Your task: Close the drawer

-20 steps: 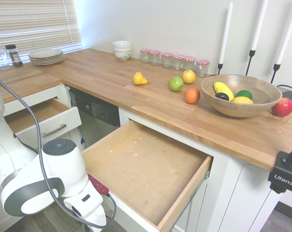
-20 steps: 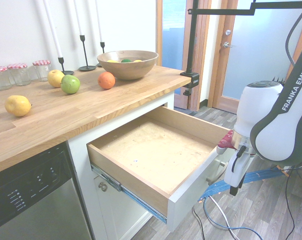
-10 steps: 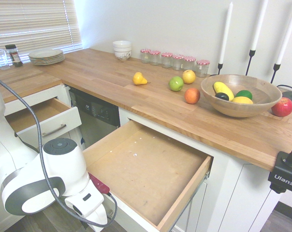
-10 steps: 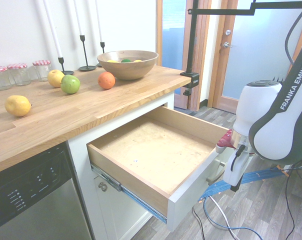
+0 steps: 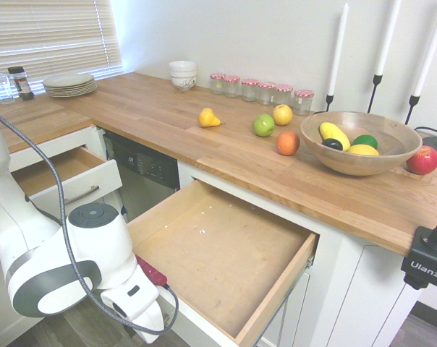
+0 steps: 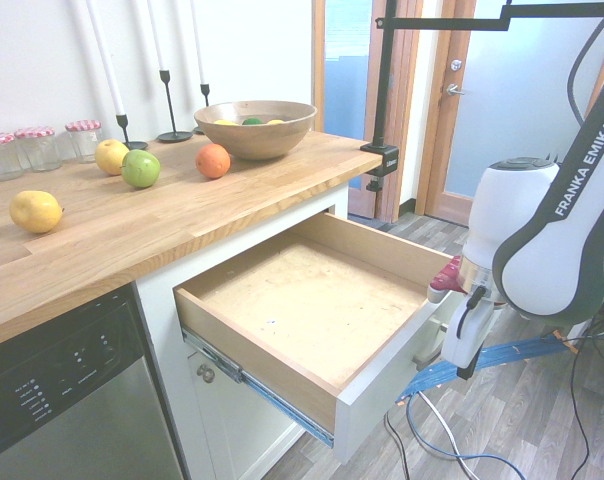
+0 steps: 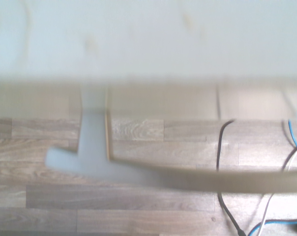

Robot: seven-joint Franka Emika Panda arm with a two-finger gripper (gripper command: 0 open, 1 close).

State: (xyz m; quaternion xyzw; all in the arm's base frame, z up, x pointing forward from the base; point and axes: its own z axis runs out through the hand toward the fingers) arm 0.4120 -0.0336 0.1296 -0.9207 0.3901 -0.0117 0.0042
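Note:
The drawer (image 5: 218, 249) stands pulled far out from under the wooden counter, its bare plywood bottom (image 6: 317, 300) empty. Its white front panel (image 6: 382, 392) faces the arm. My gripper (image 6: 465, 366) hangs pointing down at the floor, just outside the panel's far end, below the drawer's rim. It is shut, and no view shows anything between its fingers. In the wrist view the white panel (image 7: 148, 39) fills the upper part and the slim handle bar (image 7: 202, 178) runs as a blurred band across the wood floor.
A smaller white-fronted drawer (image 5: 68, 179) is also open at the left, beside the dishwasher (image 5: 142, 168). The counter holds loose fruit (image 5: 263, 125), a wooden bowl (image 5: 359, 142), jars (image 5: 262, 90), candlesticks and plates (image 5: 69, 83). Cables lie on the floor (image 6: 437, 440).
The arm has shifted a little closer to the drawer's front panel and the gripper has closed. The drawer has not visibly moved.

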